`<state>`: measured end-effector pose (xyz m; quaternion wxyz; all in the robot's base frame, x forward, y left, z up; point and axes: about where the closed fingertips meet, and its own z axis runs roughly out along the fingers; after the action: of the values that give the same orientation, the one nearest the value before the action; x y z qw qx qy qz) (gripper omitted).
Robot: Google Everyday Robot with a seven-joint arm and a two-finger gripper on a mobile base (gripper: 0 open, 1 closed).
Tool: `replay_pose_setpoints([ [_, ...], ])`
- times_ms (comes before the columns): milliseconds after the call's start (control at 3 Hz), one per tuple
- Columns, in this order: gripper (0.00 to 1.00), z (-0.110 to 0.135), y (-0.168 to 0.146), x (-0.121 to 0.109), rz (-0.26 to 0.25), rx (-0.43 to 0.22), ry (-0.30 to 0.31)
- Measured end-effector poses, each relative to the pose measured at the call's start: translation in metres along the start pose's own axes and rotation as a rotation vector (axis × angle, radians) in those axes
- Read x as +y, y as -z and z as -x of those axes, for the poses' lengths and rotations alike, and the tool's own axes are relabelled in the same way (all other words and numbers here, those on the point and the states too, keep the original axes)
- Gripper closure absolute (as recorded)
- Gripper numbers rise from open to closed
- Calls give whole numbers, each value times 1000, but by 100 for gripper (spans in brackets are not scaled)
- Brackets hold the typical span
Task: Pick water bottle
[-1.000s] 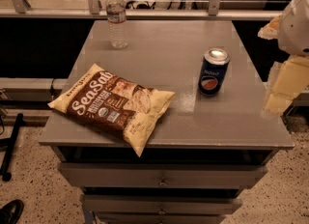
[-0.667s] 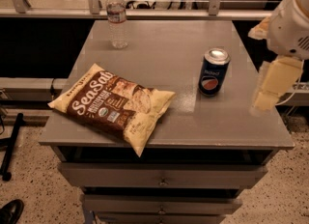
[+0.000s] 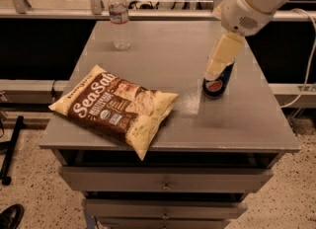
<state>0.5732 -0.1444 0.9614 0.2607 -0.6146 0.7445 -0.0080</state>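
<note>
Dim, warm-toned feed; the brightest thing I see is the arm.

Soft light falls from above onto the grey table, leaving a pale sheen just left of the Pepsi can. The gripper hangs at the right, directly over that can, lit pale cream. The water bottle at the far left catches faint glints. The drawers beneath sit in shadow.
</note>
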Motion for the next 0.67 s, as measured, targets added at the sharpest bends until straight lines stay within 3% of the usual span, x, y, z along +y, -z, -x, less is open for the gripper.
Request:
replay_pose_setpoints([
  [333,0,46,-17,-41,-43,-98,-14],
  [667,0,49,-19,-43,-48,-101,-13],
])
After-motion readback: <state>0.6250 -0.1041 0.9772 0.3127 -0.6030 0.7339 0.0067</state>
